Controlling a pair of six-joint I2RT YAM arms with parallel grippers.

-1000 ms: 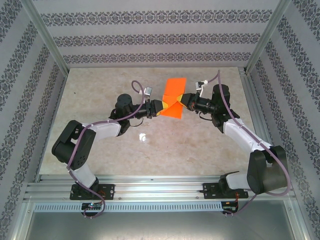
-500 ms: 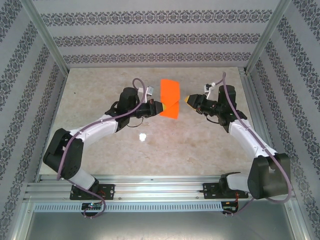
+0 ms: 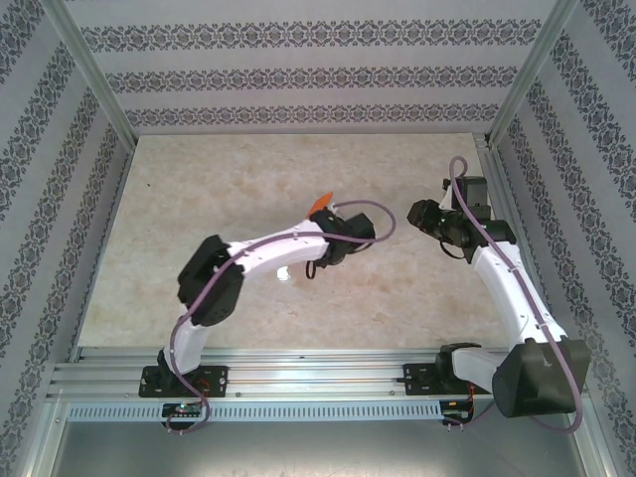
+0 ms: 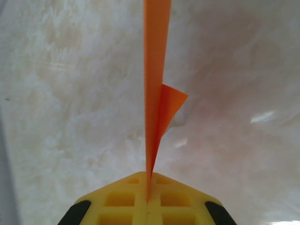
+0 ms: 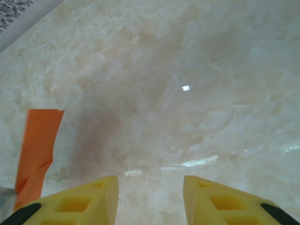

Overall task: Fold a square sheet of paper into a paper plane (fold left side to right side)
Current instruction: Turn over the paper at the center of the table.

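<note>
Clamped tight, my left fingers [image 4: 140, 199] grip the orange paper [image 4: 157, 70]; the two yellow tips meet, with the sheet's near edge caught in the seam between them. From my left wrist the paper is seen edge-on, a thin orange blade running straight away from the left fingers to the top of the view. Partway along, a small triangular flap bends off to its right. The pale marbled surface [image 4: 70, 93] lies beyond it, with a soft shadow just beside the flap. I cannot tell whether the paper's far end touches the surface.

From above, only a short orange sliver pokes out past the left fingers on their far side, as my left forearm reaches across towards the middle.

My right fingers [image 5: 101, 199] stand open, with bare marble showing in the gap between the two yellow tips and nothing held. They sit well apart from the left fingers, off to their right and pointing back towards them. From my right wrist, the paper is a narrow creased strip.
</note>
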